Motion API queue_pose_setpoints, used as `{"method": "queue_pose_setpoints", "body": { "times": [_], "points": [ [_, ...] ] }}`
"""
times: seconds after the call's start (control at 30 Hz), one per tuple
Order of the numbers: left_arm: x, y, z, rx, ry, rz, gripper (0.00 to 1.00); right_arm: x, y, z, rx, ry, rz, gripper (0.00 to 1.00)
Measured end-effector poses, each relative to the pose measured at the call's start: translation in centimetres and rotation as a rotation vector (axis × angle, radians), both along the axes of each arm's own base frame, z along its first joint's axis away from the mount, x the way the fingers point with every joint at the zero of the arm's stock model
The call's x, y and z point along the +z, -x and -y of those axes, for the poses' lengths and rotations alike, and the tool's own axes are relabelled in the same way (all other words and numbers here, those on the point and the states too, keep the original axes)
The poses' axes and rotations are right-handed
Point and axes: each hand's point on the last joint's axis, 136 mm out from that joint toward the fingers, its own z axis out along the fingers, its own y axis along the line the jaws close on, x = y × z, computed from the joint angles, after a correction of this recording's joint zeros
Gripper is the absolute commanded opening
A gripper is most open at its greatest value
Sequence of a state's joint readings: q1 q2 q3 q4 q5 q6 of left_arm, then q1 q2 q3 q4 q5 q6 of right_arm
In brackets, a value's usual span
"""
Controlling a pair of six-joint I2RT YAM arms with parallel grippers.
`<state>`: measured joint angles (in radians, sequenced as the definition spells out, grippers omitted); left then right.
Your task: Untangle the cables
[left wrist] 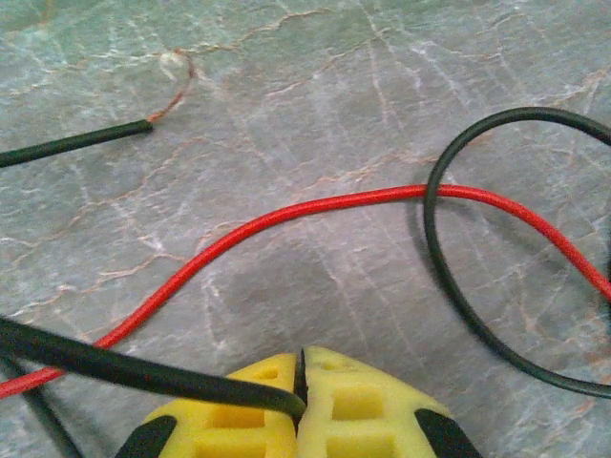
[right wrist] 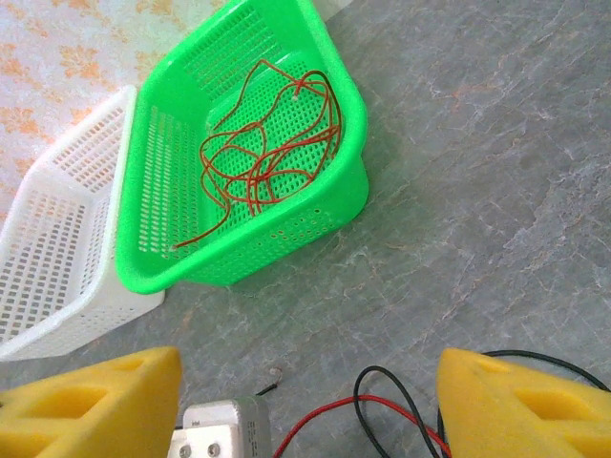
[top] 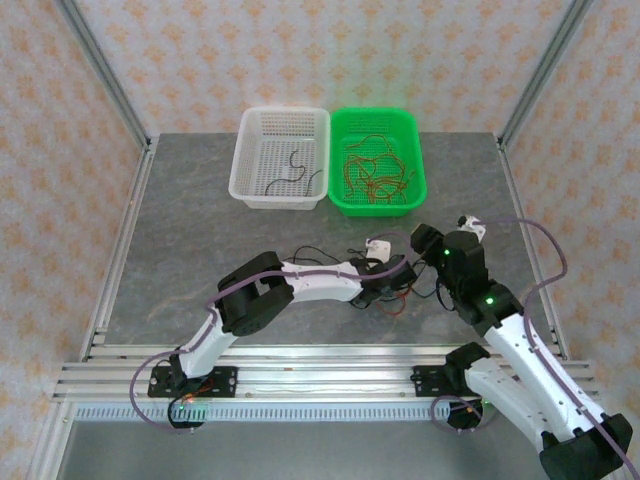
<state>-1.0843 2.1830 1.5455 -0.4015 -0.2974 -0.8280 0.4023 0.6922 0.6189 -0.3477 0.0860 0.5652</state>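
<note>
The grey marbled table carries a white basket, a green basket and loose cables.

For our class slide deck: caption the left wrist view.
Left gripper shut on a black cable, a red cable crossing the marbled table beyond.

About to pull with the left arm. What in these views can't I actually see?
- Left wrist view: the black cable pinched in the left gripper exits the left edge; the red cable exits both sides. Ends unseen.
- Top view: both sit partly under the left arm; crossings too thin to trace.
- Right wrist view: the bottom edge cuts the cable loops at the open right gripper.
</note>
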Motion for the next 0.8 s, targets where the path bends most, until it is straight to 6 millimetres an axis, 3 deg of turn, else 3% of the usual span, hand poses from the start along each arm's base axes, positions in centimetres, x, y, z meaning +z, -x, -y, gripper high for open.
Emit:
{"method": "queue_pose_setpoints", "body": {
  "times": [0.13,0.5,0.8],
  "points": [
    [2.0,0.1,-0.6,-0.002,0.014,0.025,0.0,-0.3,0.1,0.0,0.0,-0.006,-0.008,0.67],
    [14.3,-0.3,-1.7,-0.006,0.162,0.19,0.0,-1.3,0.6,-0.9,0.041,-0.049,-0.043,0.65],
    [18.1,0.0,-3.7,-0.009,0.122,0.236,0.0,-2.0,0.9,-1.7,0.091,-0.065,-0.067,0.6]
  ]
}}
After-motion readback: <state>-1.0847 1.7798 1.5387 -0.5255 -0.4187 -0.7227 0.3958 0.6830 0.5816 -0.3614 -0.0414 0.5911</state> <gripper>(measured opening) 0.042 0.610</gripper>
